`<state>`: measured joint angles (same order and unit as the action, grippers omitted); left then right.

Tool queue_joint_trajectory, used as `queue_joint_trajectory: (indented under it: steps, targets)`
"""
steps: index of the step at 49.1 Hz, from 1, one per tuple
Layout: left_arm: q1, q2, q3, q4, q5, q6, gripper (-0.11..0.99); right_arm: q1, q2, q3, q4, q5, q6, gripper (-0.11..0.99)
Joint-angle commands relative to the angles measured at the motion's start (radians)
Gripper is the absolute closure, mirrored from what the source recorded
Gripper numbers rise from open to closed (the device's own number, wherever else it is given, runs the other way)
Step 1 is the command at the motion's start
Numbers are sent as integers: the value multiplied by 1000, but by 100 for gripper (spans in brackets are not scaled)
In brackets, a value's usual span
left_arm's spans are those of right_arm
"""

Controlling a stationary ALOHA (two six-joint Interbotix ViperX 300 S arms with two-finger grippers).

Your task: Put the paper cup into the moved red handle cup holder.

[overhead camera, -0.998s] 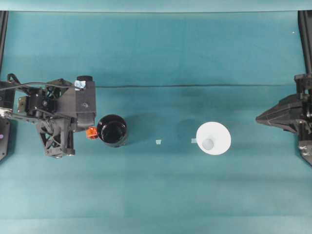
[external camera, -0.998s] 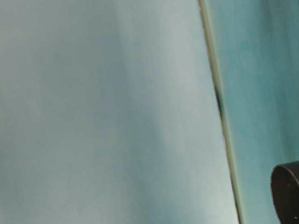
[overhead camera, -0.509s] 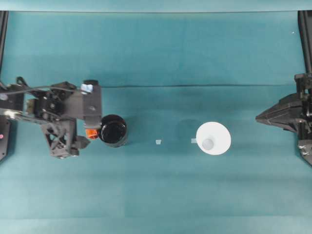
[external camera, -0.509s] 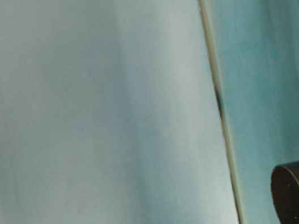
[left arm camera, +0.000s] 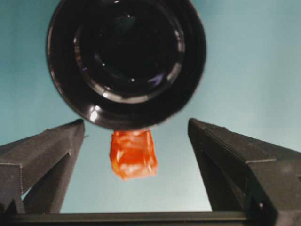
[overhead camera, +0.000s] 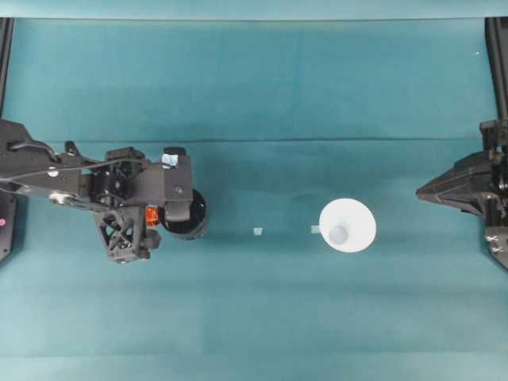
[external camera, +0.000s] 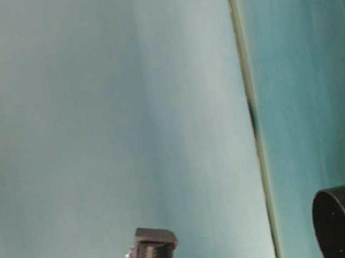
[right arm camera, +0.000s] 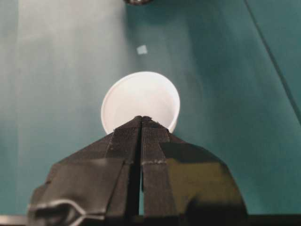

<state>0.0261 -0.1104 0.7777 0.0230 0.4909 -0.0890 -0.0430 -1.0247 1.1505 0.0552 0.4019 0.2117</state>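
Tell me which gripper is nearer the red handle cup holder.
Left. The left gripper straddles the red handle cup holder at its orange handle; the right gripper sits shut at the right table edge.

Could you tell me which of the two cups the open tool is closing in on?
The black holder; its orange handle sits between the left tool's open fingers, while the white paper cup stands apart.

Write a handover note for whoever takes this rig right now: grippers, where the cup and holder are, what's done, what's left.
Left gripper: open, fingers straddling the orange-red handle of the red handle cup holder, not closed on it.
Right gripper: shut, empty, parked at the table's right edge, pointing at the paper cup.
Cup stands upright, right of centre, apart from the holder at left.
Done: nothing seated.
Left: grip the handle, place the holder, put the cup in.
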Motion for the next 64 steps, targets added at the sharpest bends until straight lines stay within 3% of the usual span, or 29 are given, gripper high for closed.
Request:
queue_joint_trajectory:
  steps: [1, 12, 47, 51, 61, 64]
  targets:
    - [11, 0, 2, 5, -9, 2, -9, -3, 11, -18, 3, -5, 11, 98]
    - [20, -6, 26, 5, -9, 0, -9, -2, 11, -15, 2, -9, 11, 98]
    - [18, -6, 28, 5, -32, -2, -4, -3, 11, -8, 3, -14, 11, 98]
    - [20, -6, 29, 5, -32, -2, 5, -3, 11, -6, 3, -14, 11, 98]
    - [18, -8, 32, 5, -48, 2, 60, -2, 9, -5, 3, -17, 11, 98]
    - [18, -8, 34, 3, -60, 3, 61, -2, 9, -6, 3, -17, 11, 98]
